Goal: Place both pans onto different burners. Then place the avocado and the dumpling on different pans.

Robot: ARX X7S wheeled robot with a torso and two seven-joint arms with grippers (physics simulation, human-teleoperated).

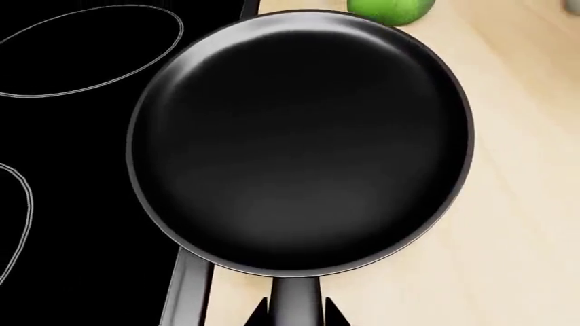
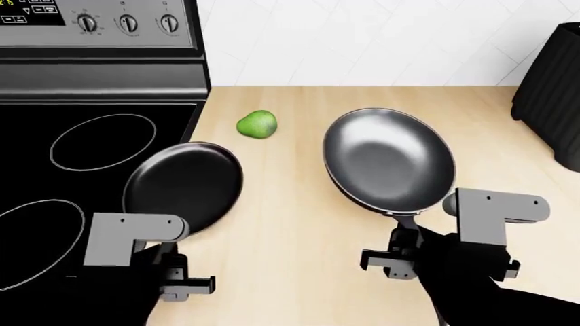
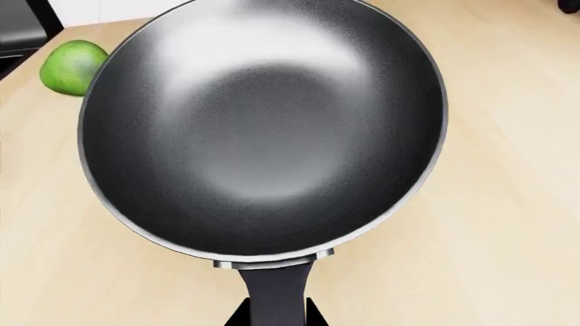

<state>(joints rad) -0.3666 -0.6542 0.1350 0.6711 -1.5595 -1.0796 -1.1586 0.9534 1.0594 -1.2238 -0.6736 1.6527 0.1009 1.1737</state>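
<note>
Stove panel (image 2: 100,24) text illegible; unlabelled pans (image 2: 186,185)

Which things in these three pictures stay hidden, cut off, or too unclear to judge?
- Cream pleated dumpling: in no view.
- Left gripper: head view, arm housing covers it; left wrist view shows only its tips beside the handle of the flat matte black pan.
- Right gripper: cut by the right wrist view's edge, under the glossy dark grey pan.
- Smooth green avocado: cut by the left wrist view's edge.
- Oven panel: print too small.

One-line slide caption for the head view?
Each gripper holds a pan handle: small black pan straddling the cooktop edge, large grey pan over counter, avocado between.
</note>
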